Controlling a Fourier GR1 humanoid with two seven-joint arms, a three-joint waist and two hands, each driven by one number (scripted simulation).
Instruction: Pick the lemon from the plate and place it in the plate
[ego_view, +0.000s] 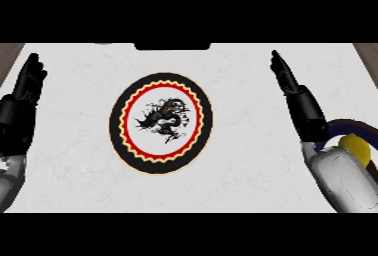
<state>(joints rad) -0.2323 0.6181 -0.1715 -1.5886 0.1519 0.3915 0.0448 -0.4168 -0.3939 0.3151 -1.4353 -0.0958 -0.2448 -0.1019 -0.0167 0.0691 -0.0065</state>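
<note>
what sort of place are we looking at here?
Probably a kitchen counter: a white marbled countertop, a dragon-patterned plate in the middle, and a lemon on a dark-rimmed plate at the right edge.

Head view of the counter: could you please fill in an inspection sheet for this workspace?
Surface: white marbled counter.
Job's things: lemon lies on a dark-rimmed plate at the right edge, partly hidden by the right forearm; dragon plate in the centre holds nothing.
Clutter: nothing seen.
Hands: left hand open, resting at the left edge, fingers up; right hand open, fingers straight, holding nothing, not on the lemon.
Cables: nothing seen.
Surroundings: dark block at the counter's far edge; brown strips at the top corners.
</note>
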